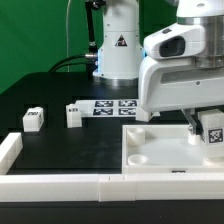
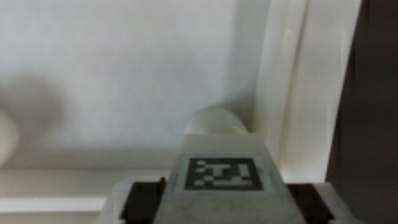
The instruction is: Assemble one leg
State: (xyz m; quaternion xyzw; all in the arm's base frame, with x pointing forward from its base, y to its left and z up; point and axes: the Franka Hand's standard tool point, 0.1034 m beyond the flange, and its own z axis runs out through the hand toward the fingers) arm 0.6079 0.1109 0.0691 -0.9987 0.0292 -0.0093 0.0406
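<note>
My gripper (image 1: 210,135) is shut on a white leg (image 1: 213,131) with a black-and-white tag, holding it over the right part of the large white panel (image 1: 165,150), close to its surface. In the wrist view the held leg (image 2: 222,160) fills the lower middle, tag facing the camera, its rounded tip pointing at the panel (image 2: 125,90) near a raised edge. My fingers (image 2: 139,200) flank it on both sides. Two more legs (image 1: 34,119) (image 1: 74,115) lie on the black table at the exterior view's left.
The marker board (image 1: 113,104) lies flat behind the panel near the robot base (image 1: 117,45). A white rail (image 1: 60,185) runs along the front edge with a short piece (image 1: 8,150) turning back at the left. Round sockets show in the panel.
</note>
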